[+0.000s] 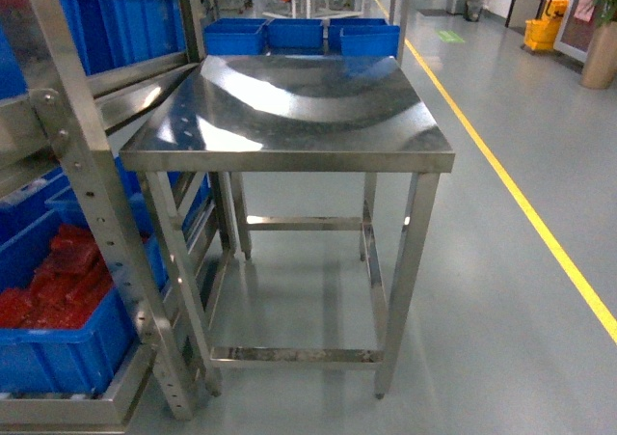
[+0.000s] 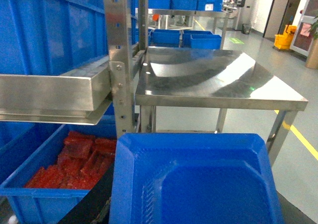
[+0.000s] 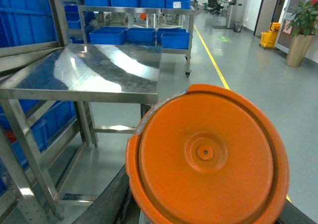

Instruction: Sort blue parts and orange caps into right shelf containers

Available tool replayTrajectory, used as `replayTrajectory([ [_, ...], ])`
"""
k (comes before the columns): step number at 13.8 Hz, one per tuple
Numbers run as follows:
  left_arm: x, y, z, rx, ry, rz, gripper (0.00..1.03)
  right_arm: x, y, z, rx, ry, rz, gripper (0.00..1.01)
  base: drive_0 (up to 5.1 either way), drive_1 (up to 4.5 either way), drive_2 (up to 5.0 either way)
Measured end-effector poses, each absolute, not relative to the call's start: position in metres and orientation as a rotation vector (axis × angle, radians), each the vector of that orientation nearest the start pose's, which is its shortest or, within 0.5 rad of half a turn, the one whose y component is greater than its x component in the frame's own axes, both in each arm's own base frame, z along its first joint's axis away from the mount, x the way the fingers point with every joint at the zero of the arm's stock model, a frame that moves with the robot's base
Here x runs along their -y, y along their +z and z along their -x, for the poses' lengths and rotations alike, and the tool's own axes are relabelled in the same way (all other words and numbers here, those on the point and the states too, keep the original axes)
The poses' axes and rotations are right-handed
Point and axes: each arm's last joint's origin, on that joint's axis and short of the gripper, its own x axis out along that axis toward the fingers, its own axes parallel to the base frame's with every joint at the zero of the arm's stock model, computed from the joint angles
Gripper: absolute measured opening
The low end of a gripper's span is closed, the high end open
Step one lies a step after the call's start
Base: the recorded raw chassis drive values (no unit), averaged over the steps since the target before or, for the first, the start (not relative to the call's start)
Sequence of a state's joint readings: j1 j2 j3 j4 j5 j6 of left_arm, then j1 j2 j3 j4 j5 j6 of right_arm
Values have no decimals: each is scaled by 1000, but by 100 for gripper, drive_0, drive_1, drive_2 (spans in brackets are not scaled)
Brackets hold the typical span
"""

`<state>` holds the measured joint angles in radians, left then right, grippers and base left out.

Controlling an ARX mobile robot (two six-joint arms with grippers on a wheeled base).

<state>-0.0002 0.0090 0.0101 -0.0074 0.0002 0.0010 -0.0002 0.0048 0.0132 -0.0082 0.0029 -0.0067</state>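
Note:
A blue part [image 2: 198,179], a shallow tray-like piece with cut corners, fills the bottom of the left wrist view. My left gripper [image 2: 191,220] is shut on it, and one dark finger [image 2: 87,206] shows at its left edge. A round orange cap [image 3: 208,157] fills the right wrist view, with my right gripper [image 3: 203,219] shut on it and a dark finger [image 3: 102,199] beside its rim. Blue shelf containers [image 1: 58,348] on the steel rack at the left hold red pieces [image 2: 74,159]. Neither gripper shows in the head view.
A bare steel table [image 1: 289,107] stands straight ahead, its left edge against the rack upright [image 1: 92,194]. More blue crates [image 1: 299,35] sit behind it on a steel cart. A yellow floor line [image 1: 521,203] runs along the right, with open grey floor beside it.

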Motion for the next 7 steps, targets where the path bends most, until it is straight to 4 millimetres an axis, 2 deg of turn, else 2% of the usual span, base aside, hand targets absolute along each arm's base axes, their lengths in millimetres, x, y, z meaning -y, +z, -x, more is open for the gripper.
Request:
replayTrajectory([
  [4,0,166,-98,-6,0,-1,43,0,167,-97,2,-3,7,42,-494,241,241],
  [7,0,166,-98,-3,-1,-1,43,0,167,-97,2,-1,7,42,-470,142,363],
])
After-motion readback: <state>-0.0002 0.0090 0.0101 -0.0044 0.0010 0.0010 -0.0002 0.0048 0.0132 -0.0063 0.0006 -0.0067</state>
